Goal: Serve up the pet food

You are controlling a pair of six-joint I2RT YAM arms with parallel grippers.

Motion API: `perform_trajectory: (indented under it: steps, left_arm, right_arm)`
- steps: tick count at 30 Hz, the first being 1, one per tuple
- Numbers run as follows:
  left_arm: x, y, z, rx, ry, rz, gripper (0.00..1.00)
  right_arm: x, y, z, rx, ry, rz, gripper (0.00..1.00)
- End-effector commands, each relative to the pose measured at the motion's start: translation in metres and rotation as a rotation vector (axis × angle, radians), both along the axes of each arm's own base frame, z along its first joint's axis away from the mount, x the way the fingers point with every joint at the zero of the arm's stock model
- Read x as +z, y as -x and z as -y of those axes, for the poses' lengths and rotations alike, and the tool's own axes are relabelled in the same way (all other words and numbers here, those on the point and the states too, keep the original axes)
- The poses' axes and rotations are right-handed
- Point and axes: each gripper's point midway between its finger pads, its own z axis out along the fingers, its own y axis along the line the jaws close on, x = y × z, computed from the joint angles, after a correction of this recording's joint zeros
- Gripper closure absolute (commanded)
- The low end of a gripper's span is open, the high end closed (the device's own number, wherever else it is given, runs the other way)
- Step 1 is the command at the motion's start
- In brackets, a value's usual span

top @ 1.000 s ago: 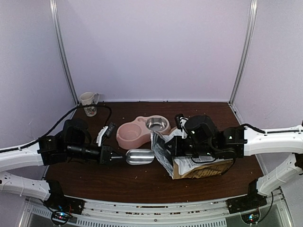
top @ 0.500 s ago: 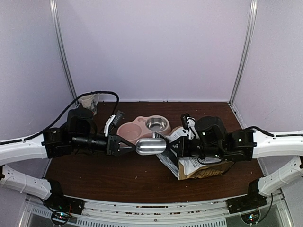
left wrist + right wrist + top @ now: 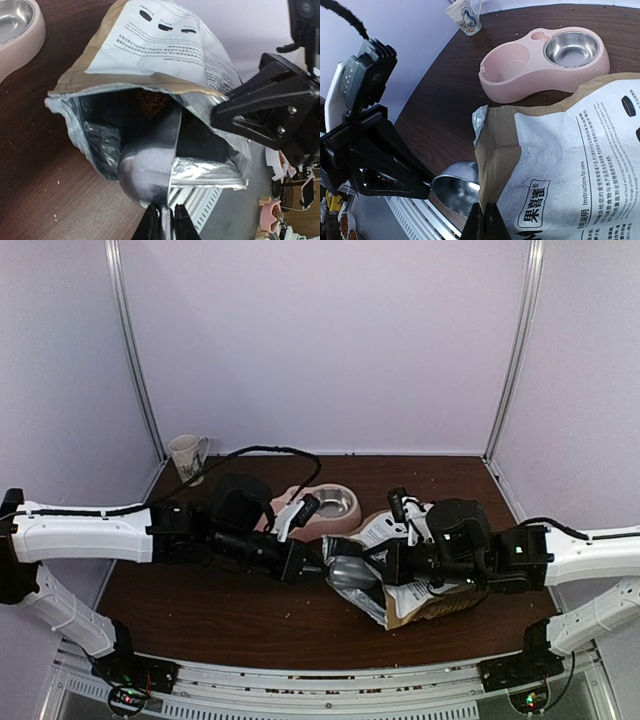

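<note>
My left gripper (image 3: 162, 220) is shut on the handle of a metal scoop (image 3: 150, 170). The scoop's bowl is pushed into the open mouth of the tan paper bag (image 3: 160, 45), which lies on its side. Reddish-brown pet food (image 3: 152, 100) shows deep inside the bag, just beyond the scoop's front edge. My right gripper (image 3: 485, 215) is shut on the bag's upper edge (image 3: 495, 150) and holds the mouth open. In the top view the scoop (image 3: 347, 572) sits between the left gripper (image 3: 305, 565) and the right gripper (image 3: 385, 562).
The pink double bowl (image 3: 555, 80) with a steel insert (image 3: 571, 48) stands just behind the bag; its pink well looks empty. A white mug (image 3: 188, 455) stands at the back left corner. The table's front rail runs well in front of the scoop.
My left arm has swung right with the scoop, from beside the pink bowl into the bag's mouth. The right gripper has kept its hold on the bag, which has shifted slightly right.
</note>
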Motion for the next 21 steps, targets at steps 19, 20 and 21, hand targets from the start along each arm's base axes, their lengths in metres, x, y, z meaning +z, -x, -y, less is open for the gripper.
perform_trajectory:
  steps: [19, 20, 21]
  left_arm:
    - [-0.050, -0.010, 0.021, 0.160, -0.239, 0.076, 1.00]
    - [-0.053, -0.014, 0.018, 0.179, -0.222, 0.056, 1.00]
    - [-0.055, -0.019, 0.015, 0.203, -0.198, 0.032, 1.00]
  right_arm:
    - [0.014, -0.007, -0.005, -0.091, -0.026, 0.078, 1.00]
    - [0.012, -0.008, -0.008, -0.109, -0.010, 0.077, 1.00]
    - [0.010, -0.009, -0.010, -0.125, -0.001, 0.073, 1.00]
